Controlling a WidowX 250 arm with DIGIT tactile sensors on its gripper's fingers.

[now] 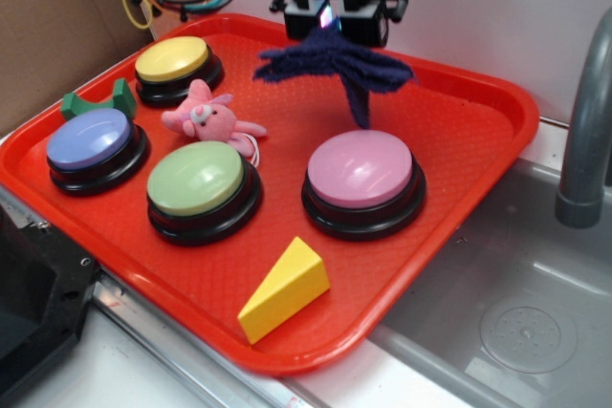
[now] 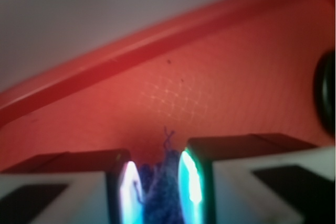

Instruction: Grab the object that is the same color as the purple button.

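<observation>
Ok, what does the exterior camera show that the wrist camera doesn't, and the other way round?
Only the exterior view shows the purple button, the yellow, green and pink buttons, the pink plush toy, the yellow wedge, the green block and the sink, plus the rag hanging clear of the tray. Only the wrist view shows the lit fingertips pinching the fabric up close. Both share the purple rag, the gripper and the red tray.

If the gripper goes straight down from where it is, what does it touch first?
Probably the bare red tray behind the pink button. The gripper, shut on the purple rag, points down; depth is uncertain.
</observation>
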